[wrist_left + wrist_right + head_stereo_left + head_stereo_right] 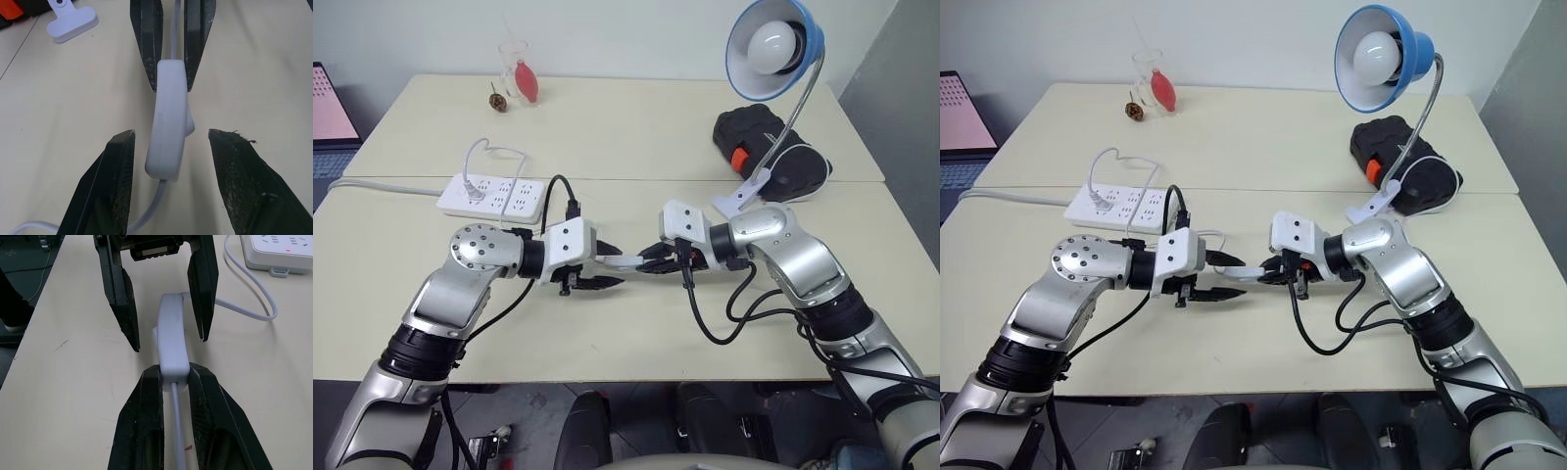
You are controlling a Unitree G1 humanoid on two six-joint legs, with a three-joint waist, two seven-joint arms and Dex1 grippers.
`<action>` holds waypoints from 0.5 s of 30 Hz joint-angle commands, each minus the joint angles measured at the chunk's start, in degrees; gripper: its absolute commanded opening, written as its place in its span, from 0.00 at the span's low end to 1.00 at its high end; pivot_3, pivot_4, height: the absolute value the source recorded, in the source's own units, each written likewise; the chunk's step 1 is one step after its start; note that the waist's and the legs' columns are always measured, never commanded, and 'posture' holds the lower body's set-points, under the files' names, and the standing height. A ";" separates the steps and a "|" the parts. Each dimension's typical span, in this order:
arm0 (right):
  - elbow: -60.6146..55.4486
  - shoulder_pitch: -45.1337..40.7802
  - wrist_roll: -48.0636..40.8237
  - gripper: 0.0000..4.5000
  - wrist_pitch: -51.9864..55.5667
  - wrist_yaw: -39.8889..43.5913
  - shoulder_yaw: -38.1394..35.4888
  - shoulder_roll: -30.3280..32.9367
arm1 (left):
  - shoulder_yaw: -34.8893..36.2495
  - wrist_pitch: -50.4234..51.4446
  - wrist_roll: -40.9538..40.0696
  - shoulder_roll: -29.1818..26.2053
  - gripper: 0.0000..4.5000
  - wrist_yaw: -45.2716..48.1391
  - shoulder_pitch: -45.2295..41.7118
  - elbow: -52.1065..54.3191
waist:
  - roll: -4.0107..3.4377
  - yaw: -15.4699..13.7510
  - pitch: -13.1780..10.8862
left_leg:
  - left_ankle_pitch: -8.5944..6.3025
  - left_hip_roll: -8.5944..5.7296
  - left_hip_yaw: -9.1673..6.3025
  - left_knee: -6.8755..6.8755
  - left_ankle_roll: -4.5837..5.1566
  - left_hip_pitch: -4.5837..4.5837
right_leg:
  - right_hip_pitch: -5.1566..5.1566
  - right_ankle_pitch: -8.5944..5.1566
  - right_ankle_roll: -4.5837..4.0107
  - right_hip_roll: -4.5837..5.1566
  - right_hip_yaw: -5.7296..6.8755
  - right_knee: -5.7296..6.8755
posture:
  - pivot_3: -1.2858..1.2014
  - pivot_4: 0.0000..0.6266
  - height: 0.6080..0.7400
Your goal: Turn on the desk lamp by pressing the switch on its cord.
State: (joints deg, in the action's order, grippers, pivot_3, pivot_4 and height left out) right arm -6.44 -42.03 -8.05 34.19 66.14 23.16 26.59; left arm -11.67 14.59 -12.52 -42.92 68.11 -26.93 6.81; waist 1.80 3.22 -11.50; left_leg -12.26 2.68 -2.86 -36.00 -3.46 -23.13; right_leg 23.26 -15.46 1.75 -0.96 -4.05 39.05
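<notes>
The switch (625, 260), a small white oblong box on the thin white cord (177, 426), hangs just above the near table between my two grippers. My right gripper (174, 374) is shut on one end of it. My left gripper (171, 136) is open, with one finger on each side of the other end and a gap on both sides. The cord loops away toward the power strip. The desk lamp (773, 44) stands at the back right with its blue shade, white bulb and chrome gooseneck. Its white clip base (741, 199) rests on the table.
A white power strip (494, 196) lies at the left with a plug in it. A black bag with an orange buckle (769, 147) sits behind the lamp's clip. A glass (519, 73) and a small brown object (496, 99) stand on the far table.
</notes>
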 commanded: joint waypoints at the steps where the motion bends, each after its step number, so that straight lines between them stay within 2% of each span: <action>1: -1.96 -1.39 -1.05 0.08 -0.52 0.09 -0.70 0.18 | 0.64 -0.06 0.02 0.40 0.55 -0.60 -1.10 1.62 | 0.00 0.00 0.00 | 0.00 0.00 0.00 0.00 0.00 -0.01 | 0.00 0.00 0.00 0.00 0.00 -0.01 | 0.52 0.24 1.00; 4: -2.16 -1.31 -1.07 0.08 -0.45 0.04 -0.66 0.15 | 0.62 -0.67 0.37 0.61 0.55 -0.68 -1.09 1.04 | 0.00 0.00 0.00 | 0.00 0.00 0.00 0.00 0.00 0.00 | 0.00 0.00 0.00 0.00 0.00 0.00 | 0.52 0.24 1.00; 7: -2.30 -1.26 -1.09 0.08 -0.42 -0.01 -0.63 0.10 | 0.61 -1.12 0.66 0.70 0.44 -0.75 -1.10 0.69 | 0.00 0.00 0.00 | 0.00 0.00 0.00 0.00 0.00 0.00 | 0.00 0.00 0.00 0.00 0.01 0.00 | 0.52 0.24 1.00; 13: -2.56 -1.17 -1.28 0.08 -0.35 -0.07 -0.63 0.00 | 0.35 -3.39 2.43 1.04 0.15 -1.27 -1.35 -1.14 | 0.00 0.00 0.00 | 0.00 0.00 0.00 0.00 0.00 0.00 | 0.00 0.00 0.00 0.00 0.00 0.00 | 0.52 0.24 1.00; 15: -2.67 -1.12 -1.34 0.08 -0.31 -0.08 -0.64 -0.01 | 0.34 -3.94 2.78 1.19 0.12 -1.45 -1.42 -1.52 | 0.00 -0.01 0.00 | 0.00 0.00 0.00 0.00 0.00 0.00 | 0.00 0.00 0.00 0.00 0.00 0.00 | 0.52 0.24 1.00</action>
State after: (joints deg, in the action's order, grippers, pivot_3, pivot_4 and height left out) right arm -6.47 -42.08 -7.89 34.09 65.99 23.19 26.88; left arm -12.49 11.85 -10.39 -42.28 68.24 -27.08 5.35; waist 1.80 3.21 -11.50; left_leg -12.26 2.68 -2.87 -36.00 -3.46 -23.14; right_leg 23.26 -15.46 1.75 -0.96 -4.04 39.05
